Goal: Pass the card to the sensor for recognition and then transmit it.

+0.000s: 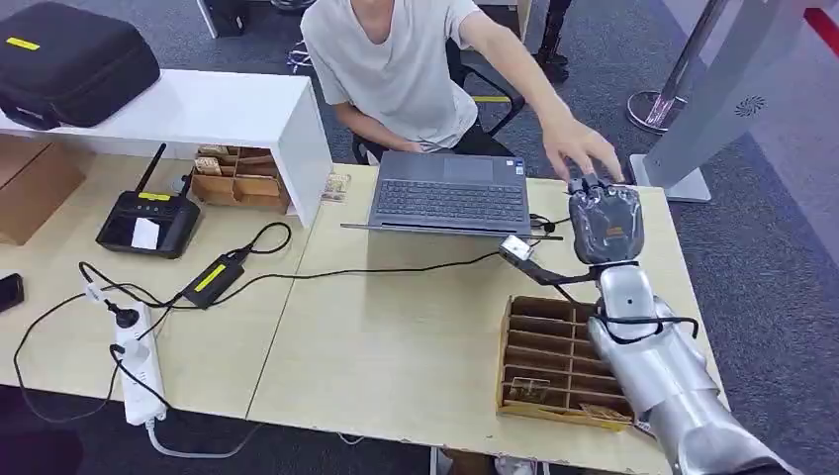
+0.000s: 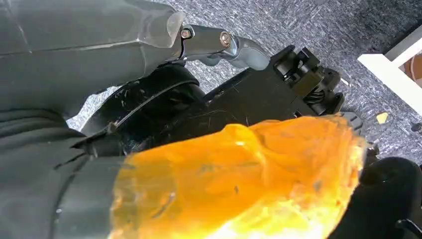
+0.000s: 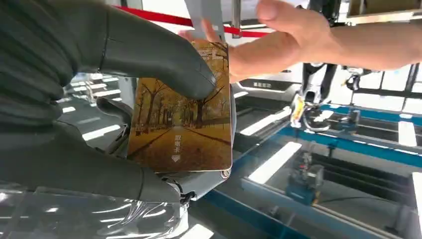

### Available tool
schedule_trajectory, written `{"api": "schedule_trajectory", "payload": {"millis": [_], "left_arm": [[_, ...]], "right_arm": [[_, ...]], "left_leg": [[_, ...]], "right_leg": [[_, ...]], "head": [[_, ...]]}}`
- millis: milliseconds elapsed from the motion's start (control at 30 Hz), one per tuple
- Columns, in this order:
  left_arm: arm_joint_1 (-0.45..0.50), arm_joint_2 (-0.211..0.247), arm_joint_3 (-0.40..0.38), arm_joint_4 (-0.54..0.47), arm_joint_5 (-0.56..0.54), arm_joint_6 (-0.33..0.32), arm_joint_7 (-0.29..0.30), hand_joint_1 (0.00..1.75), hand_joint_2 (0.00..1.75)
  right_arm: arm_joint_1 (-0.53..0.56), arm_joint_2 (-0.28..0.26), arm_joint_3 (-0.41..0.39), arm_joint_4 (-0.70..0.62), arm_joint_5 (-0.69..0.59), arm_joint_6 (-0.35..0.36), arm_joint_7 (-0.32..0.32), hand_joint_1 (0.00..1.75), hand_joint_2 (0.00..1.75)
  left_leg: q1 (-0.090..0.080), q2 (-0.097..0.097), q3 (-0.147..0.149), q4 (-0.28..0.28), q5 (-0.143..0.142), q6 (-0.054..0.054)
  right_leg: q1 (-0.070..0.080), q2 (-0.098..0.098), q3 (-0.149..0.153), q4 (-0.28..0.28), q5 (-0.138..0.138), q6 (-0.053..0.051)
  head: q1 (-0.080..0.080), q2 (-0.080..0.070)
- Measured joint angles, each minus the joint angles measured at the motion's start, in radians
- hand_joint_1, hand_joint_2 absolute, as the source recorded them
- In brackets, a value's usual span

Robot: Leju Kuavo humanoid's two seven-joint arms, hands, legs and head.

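Gripping the card (image 3: 181, 117) between thumb and fingers, the right hand (image 1: 605, 224) is reaching out past the wooden tray (image 1: 554, 348) — raised above the table's (image 1: 396, 346) far edge. A person's hand (image 3: 278, 42) is reaching towards the card's far end — something that the right wrist view is showing plainly. Left hand's state: open.

The card (image 3: 181, 124) shows three Chinese characters, 取电卡, above a small downward arrow, printed over an autumn avenue; no other print can be read.
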State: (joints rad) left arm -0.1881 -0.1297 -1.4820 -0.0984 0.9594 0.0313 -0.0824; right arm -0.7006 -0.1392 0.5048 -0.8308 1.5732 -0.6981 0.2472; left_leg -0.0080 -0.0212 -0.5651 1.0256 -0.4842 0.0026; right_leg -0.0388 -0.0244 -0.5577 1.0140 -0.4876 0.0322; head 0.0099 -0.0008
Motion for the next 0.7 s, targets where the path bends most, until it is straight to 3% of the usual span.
{"api": "schedule_trajectory", "payload": {"millis": [267,300,700], "left_arm": [[-0.001,0.001,0.0,0.002,-0.002,-0.012,-0.002,0.0,0.0],[-0.002,0.001,0.0,0.003,-0.002,-0.014,-0.002,0.0,1.75],[-0.006,0.006,0.0,0.005,-0.009,-0.039,-0.007,0.0,1.75]], "right_arm": [[-0.055,0.016,0.085,0.083,0.0,0.0,0.0,1.75,1.75],[-0.056,0.018,0.093,0.086,0.0,0.0,0.0,0.0,1.75],[-0.078,0.031,0.111,0.103,-0.001,-0.001,-0.003,0.0,1.75]], "left_leg": [[0.0,0.0,-0.001,0.0,0.0,0.0],[0.0,0.0,0.0,0.0,0.0,0.0],[0.0,0.001,0.0,0.0,0.0,0.0]], "right_leg": [[0.0,0.0,0.0,-0.001,0.0,0.0],[0.0,0.0,0.0,-0.001,0.0,0.0],[0.0,0.001,0.0,0.0,0.001,0.0]], "head": [[0.0,0.0],[0.0,0.0],[0.0,0.0]]}}
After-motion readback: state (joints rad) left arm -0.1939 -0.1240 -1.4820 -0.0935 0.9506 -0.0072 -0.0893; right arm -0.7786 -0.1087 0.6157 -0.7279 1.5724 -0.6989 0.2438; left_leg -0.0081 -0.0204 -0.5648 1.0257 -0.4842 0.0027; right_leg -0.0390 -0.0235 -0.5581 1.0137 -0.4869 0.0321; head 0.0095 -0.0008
